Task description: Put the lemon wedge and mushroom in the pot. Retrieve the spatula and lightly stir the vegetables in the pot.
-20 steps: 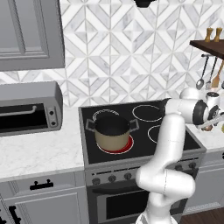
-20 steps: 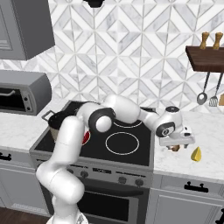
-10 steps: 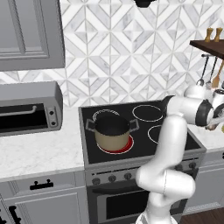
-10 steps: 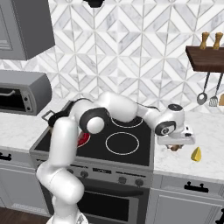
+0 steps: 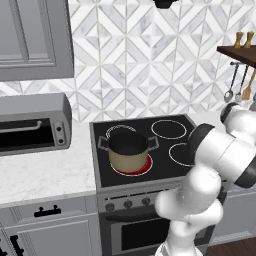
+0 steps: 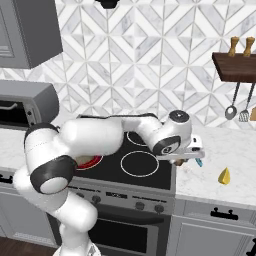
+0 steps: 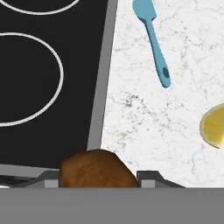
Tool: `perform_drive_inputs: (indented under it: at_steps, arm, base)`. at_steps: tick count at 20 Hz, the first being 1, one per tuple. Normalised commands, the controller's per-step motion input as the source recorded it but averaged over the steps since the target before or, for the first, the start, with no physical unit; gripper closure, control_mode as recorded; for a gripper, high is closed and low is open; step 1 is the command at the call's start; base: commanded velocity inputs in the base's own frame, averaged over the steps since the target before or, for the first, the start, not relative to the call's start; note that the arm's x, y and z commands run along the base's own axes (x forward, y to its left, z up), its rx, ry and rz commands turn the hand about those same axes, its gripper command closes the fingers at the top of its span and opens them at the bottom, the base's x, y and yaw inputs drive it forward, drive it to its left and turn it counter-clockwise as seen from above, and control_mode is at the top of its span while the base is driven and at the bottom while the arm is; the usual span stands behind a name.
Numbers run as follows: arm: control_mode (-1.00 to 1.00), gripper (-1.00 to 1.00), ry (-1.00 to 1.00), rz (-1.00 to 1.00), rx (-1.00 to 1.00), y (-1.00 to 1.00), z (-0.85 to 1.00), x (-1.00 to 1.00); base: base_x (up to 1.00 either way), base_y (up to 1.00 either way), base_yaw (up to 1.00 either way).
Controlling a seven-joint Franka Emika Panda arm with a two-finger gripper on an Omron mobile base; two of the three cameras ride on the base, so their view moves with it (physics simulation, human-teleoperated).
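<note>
While the arm [image 5: 220,155] reached off to the right in the left base view, the pot [image 5: 128,150] sat on the front-left burner of the stove [image 5: 165,150], that burner glowing red under it. Toaster oven [image 5: 32,122] stood on the counter to the left; gripper was hidden behind the arm's own links there.

Right base view: gripper [image 6: 186,161] was down low at the stove's right edge, over the marble counter [image 6: 225,155]. A bit of teal spatula [image 6: 199,162] poked out just beside it. Lemon wedge [image 6: 224,175] lay on the counter further right, apart from the gripper. Utensils hung under the wooden shelf [image 6: 235,66] at the back wall.

Hand view: mushroom [image 7: 97,169] sat between the two fingertips [image 7: 51,180], jaws narrowed onto it at the seam of cooktop and counter. Spatula [image 7: 152,35] lay flat on the marble, well clear of the mushroom. Lemon wedge [image 7: 214,126] was cut off by the frame edge.
</note>
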Motion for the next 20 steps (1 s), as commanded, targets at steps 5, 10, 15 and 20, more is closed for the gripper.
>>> perform_drive_inputs:
  at_steps: [5,10,15,20]
  arm:
    - [-1.00,1.00,0.04,0.04,0.00,1.00,1.00,0.00]
    - [-1.00,1.00,0.18,0.06,0.00,1.00,0.77,0.00]
    - [-1.00,1.00,0.16,0.08,0.00,1.00,0.33,0.00]
    - [-1.00,1.00,0.17,0.07,0.00,1.00,0.35,0.04]
  base:
    - [0.00,0.00,0.00]
    - [0.00,0.00,0.00]
    - [0.00,0.00,0.00]
    - [0.00,0.00,0.00]
